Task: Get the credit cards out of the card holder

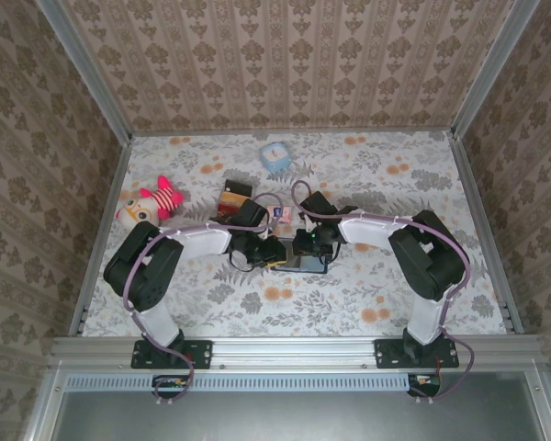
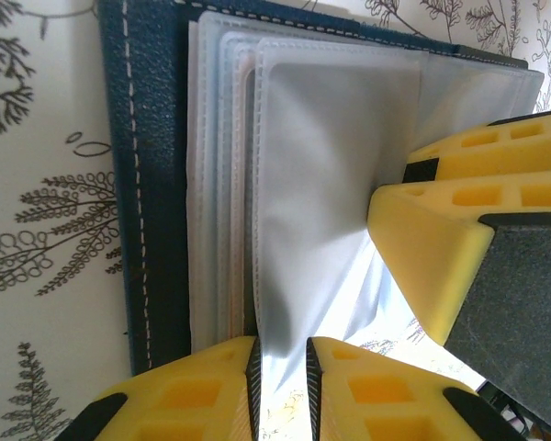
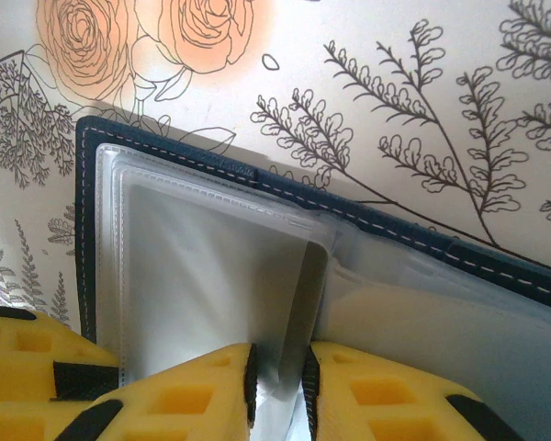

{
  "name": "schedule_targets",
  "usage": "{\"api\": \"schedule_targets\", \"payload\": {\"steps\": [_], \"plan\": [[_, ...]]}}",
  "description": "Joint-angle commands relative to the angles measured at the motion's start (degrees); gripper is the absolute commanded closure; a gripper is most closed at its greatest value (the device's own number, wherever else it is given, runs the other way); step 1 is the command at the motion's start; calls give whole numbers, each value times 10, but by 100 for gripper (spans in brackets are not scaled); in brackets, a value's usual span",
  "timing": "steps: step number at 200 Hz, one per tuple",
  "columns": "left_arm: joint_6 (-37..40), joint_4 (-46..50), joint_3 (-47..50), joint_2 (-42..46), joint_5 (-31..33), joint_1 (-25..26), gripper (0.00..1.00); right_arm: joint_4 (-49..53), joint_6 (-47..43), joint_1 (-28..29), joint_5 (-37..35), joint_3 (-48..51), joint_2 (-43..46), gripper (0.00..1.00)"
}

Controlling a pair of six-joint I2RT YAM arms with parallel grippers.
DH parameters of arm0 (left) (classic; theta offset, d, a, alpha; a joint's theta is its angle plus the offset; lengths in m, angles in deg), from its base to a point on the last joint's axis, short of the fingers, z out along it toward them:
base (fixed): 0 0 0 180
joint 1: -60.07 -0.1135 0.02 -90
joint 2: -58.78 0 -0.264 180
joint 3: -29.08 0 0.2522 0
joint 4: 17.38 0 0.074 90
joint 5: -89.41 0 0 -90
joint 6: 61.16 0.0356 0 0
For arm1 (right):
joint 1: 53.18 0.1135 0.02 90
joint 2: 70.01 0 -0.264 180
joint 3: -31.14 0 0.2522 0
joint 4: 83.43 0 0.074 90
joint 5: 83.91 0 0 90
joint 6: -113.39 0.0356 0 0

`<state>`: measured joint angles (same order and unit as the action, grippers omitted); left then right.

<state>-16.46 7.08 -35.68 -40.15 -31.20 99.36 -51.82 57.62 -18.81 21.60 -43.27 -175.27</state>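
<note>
Left gripper (image 2: 282, 367) jaws are pinching the near edge of a clear sleeve (image 2: 331, 184), nearly closed on it. Right gripper (image 3: 278, 367) jaws are clamping a sleeve edge the same way. Both are working over the open card holder (image 2: 151, 184), lying flat mid-table with its stitched navy border exposed. Bare table (image 1: 395, 303) is stretching out on the near and right sides. Plush toy (image 1: 156, 197) and box (image 1: 236, 195) are sitting far-left.

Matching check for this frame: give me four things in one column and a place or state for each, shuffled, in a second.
1 card holder
2 plush toy
3 light blue square item
4 left gripper

A near the far edge of the table
B closed on a clear sleeve
C lying open
D at the table's left side

Pairs: 1-C, 2-D, 3-A, 4-B
</note>
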Motion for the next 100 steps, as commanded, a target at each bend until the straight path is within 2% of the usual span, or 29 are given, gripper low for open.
{"api": "schedule_targets", "payload": {"steps": [1,75,80,100], "plan": [[-1,-35,-12,12,-30,0,77,7,7,1,-12,23,-31,76],[-71,-91,13,-7,-59,-14,69,-39,29,-9,40,40,-19,74],[-78,-100,17,-9,-78,-15,69,-42,31,-10,42,41,-20,75],[-100,-126,26,-16,-89,-19,69,-51,38,-11,48,46,-22,75]]}}
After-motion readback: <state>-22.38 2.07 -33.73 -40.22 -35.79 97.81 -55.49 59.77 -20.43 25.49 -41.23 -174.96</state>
